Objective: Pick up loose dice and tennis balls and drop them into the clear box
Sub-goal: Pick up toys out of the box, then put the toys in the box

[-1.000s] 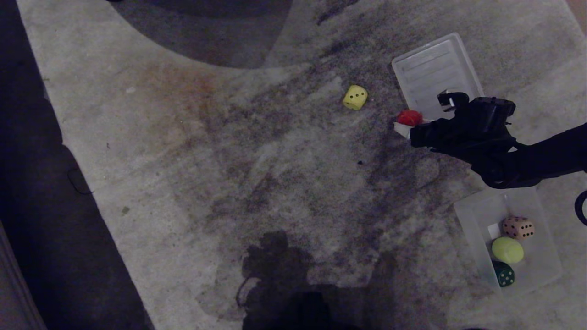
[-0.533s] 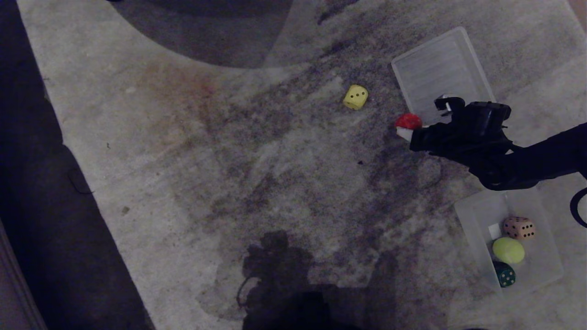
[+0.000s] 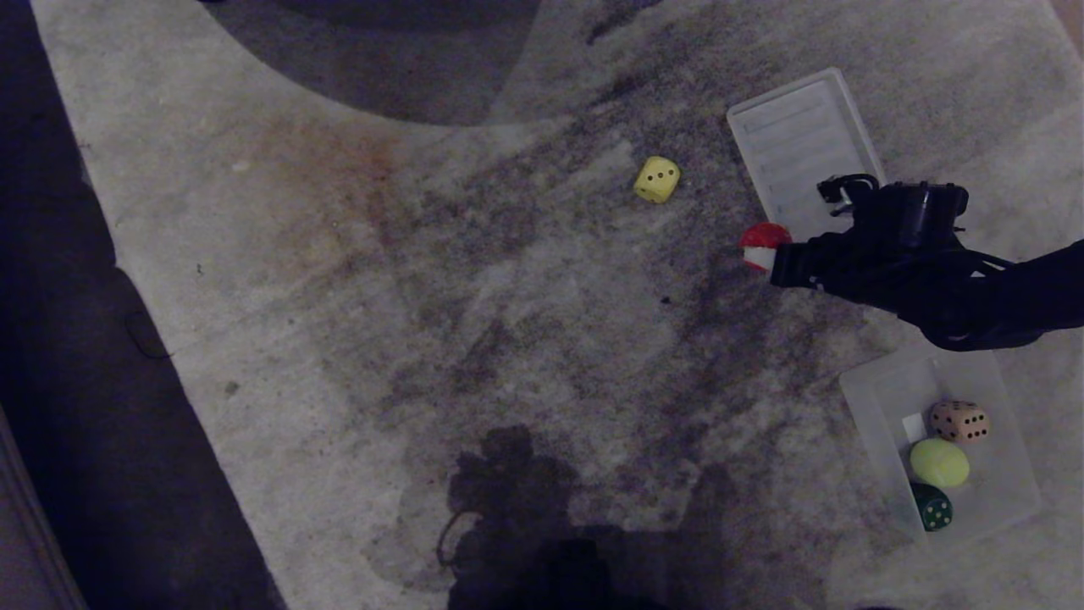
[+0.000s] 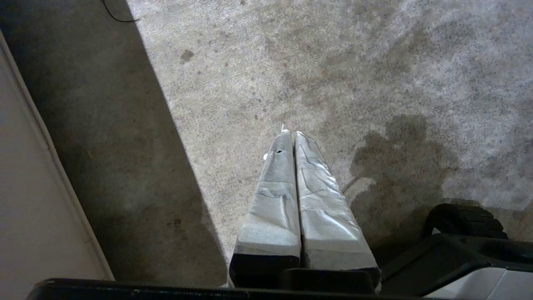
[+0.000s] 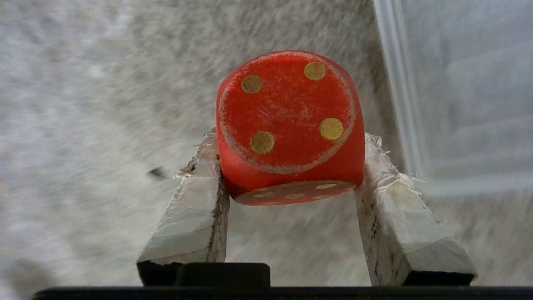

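Right pincer point(image 5: 291, 166) is clenching the red die point(image 5: 287, 125) near its fingertips, beside the ribbed lid point(image 3: 800, 140); shallow grip risking slip before clear box point(image 3: 872, 398).

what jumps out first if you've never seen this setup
The red die, clamped between the right gripper fingers beside the flat lid, its four-pip face filling the right wrist view. Next, the yellow die alone on the stained carpet, and the clear box at lower right holding a tennis ball between two dice.
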Motion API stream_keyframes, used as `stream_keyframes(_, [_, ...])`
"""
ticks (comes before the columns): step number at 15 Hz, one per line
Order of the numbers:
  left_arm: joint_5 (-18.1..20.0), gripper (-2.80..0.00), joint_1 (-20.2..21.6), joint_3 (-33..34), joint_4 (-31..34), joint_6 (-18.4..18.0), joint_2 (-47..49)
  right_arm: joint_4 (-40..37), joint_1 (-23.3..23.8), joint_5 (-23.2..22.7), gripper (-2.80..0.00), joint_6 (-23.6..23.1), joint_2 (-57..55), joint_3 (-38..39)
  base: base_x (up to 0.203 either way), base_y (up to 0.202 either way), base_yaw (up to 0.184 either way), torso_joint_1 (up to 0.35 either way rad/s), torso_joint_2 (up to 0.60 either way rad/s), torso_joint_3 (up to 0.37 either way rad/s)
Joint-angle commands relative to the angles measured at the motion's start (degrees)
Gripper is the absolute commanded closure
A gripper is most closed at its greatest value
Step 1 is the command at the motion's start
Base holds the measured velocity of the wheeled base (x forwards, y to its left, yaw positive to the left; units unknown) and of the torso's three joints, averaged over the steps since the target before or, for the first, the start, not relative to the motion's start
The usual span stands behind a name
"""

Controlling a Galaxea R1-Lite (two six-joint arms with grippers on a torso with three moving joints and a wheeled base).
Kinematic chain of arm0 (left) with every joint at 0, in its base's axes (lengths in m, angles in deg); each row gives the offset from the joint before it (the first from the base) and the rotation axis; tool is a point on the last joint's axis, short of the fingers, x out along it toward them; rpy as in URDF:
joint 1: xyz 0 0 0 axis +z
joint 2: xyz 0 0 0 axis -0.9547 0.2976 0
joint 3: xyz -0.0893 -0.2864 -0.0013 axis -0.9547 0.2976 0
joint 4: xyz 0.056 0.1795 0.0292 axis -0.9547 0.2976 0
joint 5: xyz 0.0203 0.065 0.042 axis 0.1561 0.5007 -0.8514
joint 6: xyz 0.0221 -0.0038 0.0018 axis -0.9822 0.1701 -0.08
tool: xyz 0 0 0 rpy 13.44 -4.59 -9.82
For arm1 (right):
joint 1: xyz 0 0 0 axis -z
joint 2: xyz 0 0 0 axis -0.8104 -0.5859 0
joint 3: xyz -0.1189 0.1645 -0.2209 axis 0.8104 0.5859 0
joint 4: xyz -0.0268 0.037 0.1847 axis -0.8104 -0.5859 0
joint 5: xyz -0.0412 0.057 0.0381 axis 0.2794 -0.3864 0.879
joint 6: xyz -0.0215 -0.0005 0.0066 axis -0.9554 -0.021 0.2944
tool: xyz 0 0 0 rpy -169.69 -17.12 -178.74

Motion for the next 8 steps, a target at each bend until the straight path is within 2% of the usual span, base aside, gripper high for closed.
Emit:
stream_keyframes(1, [-0.05, 0.00, 0.00, 0.09, -0.01, 0.04, 0.06, 0.00, -0.26, -0.16, 0.00, 1.43, 4.96, 3.11, 0.000, 0.000, 0.000, 0.000, 0.00, 0.000])
stream_keyframes(3, [-0.05, 0.00, 0.00, 0.09, -0.01, 0.04, 0.06, -0.94, -0.28, -0.08, 0.00, 1.70, 7.43, 4.76, 0.000, 0.000, 0.000, 0.000, 0.00, 0.000])
stream_keyframes(6, [-0.05, 0.00, 0.00, 0.09, -0.01, 0.04, 0.06, -8.51, 0.41, -0.07, 0.00, 1.87, 13.84, 6.50, 0.000, 0.000, 0.000, 0.000, 0.00, 0.000])
stream_keyframes(8, [-0.05, 0.00, 0.00, 0.09, -0.01, 0.04, 0.06, -12.71, 0.59, -0.07, 0.00, 4.06, 18.96, 7.43, 0.000, 0.000, 0.000, 0.000, 0.00, 0.000])
